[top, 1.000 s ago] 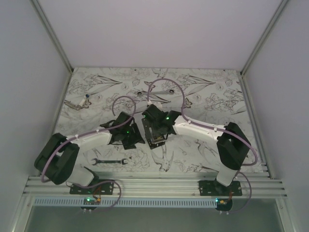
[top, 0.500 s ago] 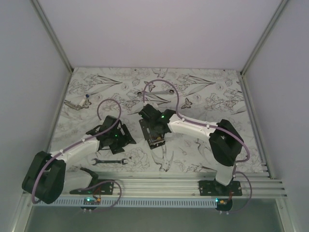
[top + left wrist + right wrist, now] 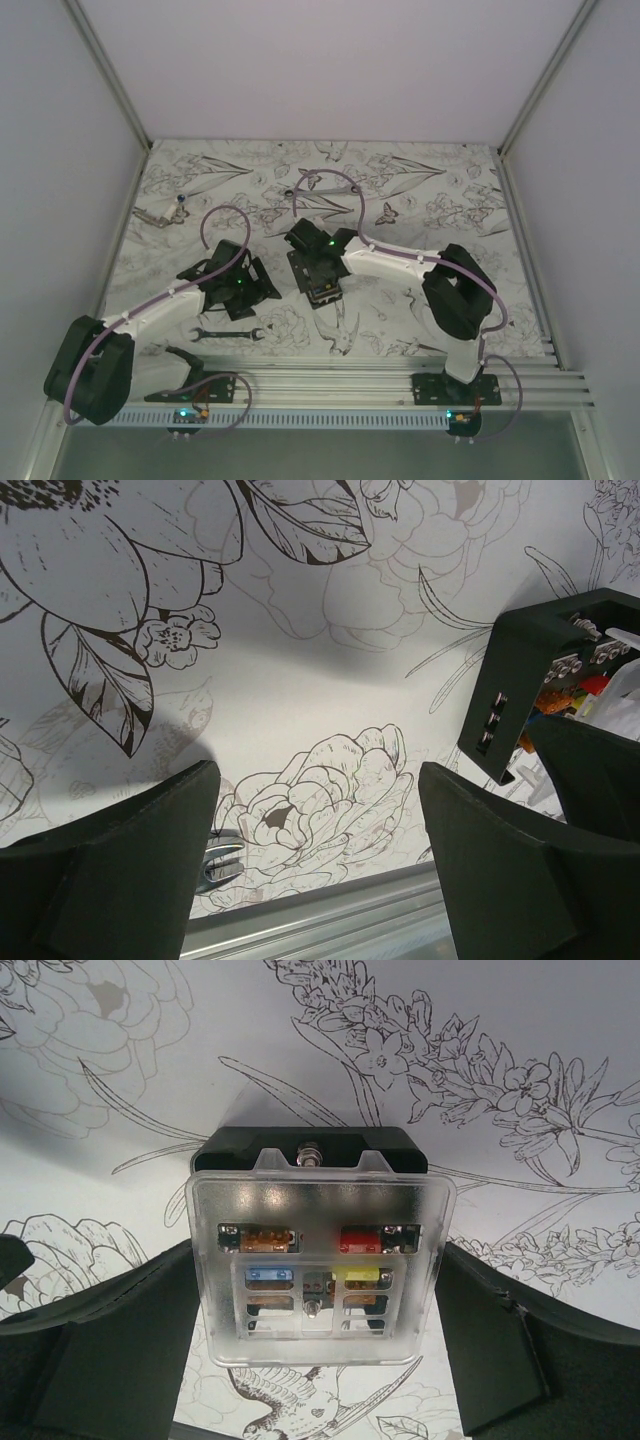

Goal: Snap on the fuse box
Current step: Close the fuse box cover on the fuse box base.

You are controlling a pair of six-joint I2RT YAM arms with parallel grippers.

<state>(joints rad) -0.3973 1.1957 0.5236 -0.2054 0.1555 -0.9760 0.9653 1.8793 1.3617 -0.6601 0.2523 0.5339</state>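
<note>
The fuse box [image 3: 315, 1260] is between the 2 fingers of the right gripper [image 3: 317, 1250], near the middle of the table [image 3: 420, 200]. This gripper is grasping it by the sides. A clear cover [image 3: 320, 1200] lies on top, and the fuses show through it. The left gripper [image 3: 315, 770] is released and holds nothing. The box is just beside it, on its right.

What could go wrong: I cannot tell if the cover is latched on all 4 edges. If 1 edge is only resting, the cover may lift or slide when the right gripper lets go or turns the box. Only 1 gripper holds the box on the table now, so a push on the cover could tilt the box in the fingers or make it slip out. A push away from the centre could also snap 1 side and raise the other.

Compared with 1 second ago: the left gripper was then close against the box, next to the right gripper. Now it has moved back to the left, toward the wrench [image 3: 228, 334], and its jaws have opened. The right gripper has stayed nearly in place with the box.
</note>
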